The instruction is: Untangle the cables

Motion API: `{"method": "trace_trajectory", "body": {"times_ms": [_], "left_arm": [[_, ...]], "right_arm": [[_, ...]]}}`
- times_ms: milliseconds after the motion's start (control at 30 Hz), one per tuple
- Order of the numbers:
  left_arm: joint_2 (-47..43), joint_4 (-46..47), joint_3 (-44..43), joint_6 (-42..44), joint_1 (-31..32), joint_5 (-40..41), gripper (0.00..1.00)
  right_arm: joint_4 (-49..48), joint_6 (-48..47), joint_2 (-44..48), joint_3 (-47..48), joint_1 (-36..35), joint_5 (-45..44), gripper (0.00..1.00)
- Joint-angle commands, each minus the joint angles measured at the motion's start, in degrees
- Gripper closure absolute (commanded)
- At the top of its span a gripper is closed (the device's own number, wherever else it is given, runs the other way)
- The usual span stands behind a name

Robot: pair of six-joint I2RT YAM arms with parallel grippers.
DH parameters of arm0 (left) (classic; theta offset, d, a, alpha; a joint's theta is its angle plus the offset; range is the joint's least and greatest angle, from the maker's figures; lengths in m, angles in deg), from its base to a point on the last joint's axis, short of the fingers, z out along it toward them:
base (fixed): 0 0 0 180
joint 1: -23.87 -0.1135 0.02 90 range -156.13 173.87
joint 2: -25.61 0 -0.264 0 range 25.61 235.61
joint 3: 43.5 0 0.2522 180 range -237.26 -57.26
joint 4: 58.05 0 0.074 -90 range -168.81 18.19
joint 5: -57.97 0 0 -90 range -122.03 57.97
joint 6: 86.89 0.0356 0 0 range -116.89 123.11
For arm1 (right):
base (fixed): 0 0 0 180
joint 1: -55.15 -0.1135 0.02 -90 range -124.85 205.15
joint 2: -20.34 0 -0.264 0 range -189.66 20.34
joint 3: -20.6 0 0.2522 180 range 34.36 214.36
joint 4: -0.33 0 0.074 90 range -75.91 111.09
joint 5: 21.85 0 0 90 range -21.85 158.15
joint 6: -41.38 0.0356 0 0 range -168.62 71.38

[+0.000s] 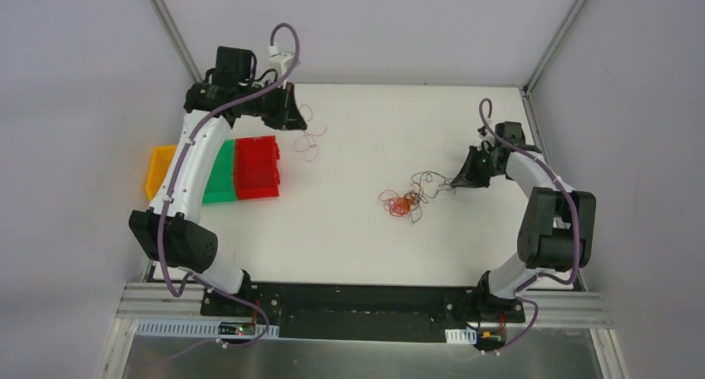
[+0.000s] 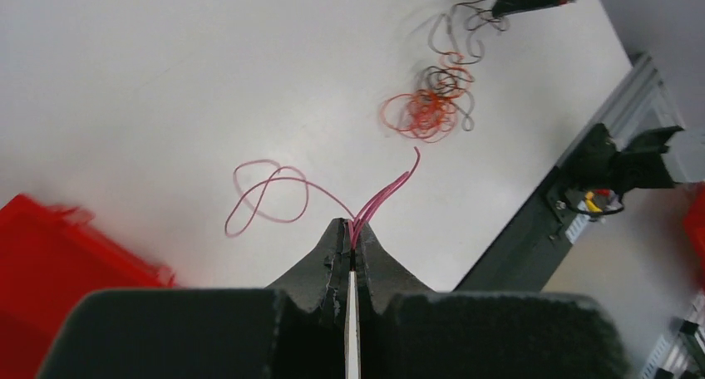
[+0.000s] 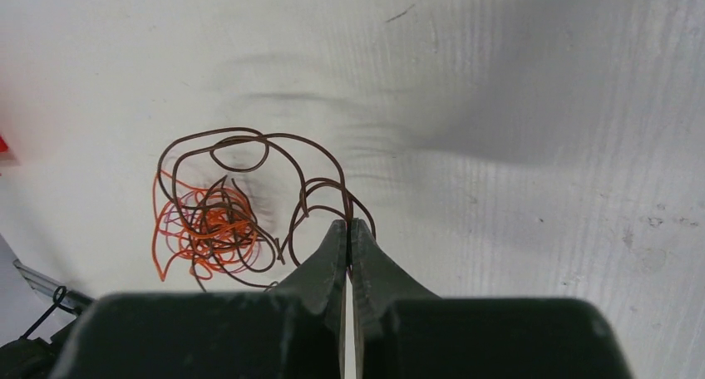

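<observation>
We see the left gripper (image 2: 351, 229) with fingers pressed together on a pink wire (image 2: 266, 188), whose loops trail well apart from the other cables (image 1: 407, 201), clumped near the middle of the table (image 1: 349, 246). The right gripper (image 3: 350, 228) pinches a brown wire (image 3: 249, 138) at the clump's edge. Its strands cross the orange wires (image 3: 208, 225), and we cannot tell which lies on top. The left arm hides part of the green bin (image 1: 223, 188).

The left arm (image 1: 187, 167) is stretching far forward, and the left tool (image 1: 293, 113) is pointing to the right with its jaws pressed together, pinching a pink wire (image 2: 387, 192). The right arm (image 1: 549, 221) is folding at the elbow and reaching inward. The right tool (image 1: 457, 182) is clamping a brown wire (image 3: 274, 135), jaws closed.
</observation>
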Motion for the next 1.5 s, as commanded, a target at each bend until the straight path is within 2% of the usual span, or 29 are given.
{"method": "trace_trajectory", "body": {"times_ms": [0, 167, 333, 700, 833, 900, 1033, 1067, 1200, 1333, 1467], "left_arm": [[-2.13, -9.49, -3.02, 9.08, -6.14, 4.74, 1.00], [-0.28, -12.79, -4.40, 12.42, -15.40, 4.69, 1.00], [2.63, -12.87, -3.89, 14.89, -20.37, 4.21, 1.00], [11.09, -8.53, -1.24, 20.70, -23.21, 7.33, 1.00], [10.00, -8.47, 4.27, 25.71, -23.21, 8.26, 0.99], [9.43, -8.50, 6.28, 26.47, -23.25, 10.08, 0.86], [9.15, -8.53, 6.77, 25.39, -23.21, 11.39, 0.49], [9.05, -8.53, 6.34, 24.78, -23.13, 11.02, 0.45], [8.02, -8.70, 4.86, 22.36, -20.03, 9.43, 0.39], [6.97, -7.83, 5.56, 19.34, -11.02, 2.80, 0.32], [8.06, 3.95, 11.24, 5.91, -2.50, -7.01, 0.28]], "right_arm": [[3.44, 0.01, 3.03, 3.27, -0.23, 4.96, 1.00], [3.56, 0.35, 2.80, 3.80, -0.23, 5.64, 1.00], [4.39, 1.22, 2.15, 4.70, -0.23, 6.96, 1.00], [5.31, 2.32, 2.44, 5.59, -0.92, 8.96, 1.00], [6.26, 1.84, 2.71, 6.21, -1.11, 9.76, 1.00], [6.41, 1.79, 2.67, 6.48, -1.26, 10.32, 1.00], [7.21, 1.88, 1.99, 7.27, -2.21, 12.07, 1.00], [7.46, 1.95, 1.92, 7.50, -2.57, 12.36, 1.00], [7.63, 2.65, 2.35, 8.29, -3.88, 14.90, 1.00], [5.75, 5.89, 2.81, 9.02, -4.57, 20.35, 1.00], [3.48, 9.60, 1.61, 8.80, -6.97, 24.11, 1.00]]}}
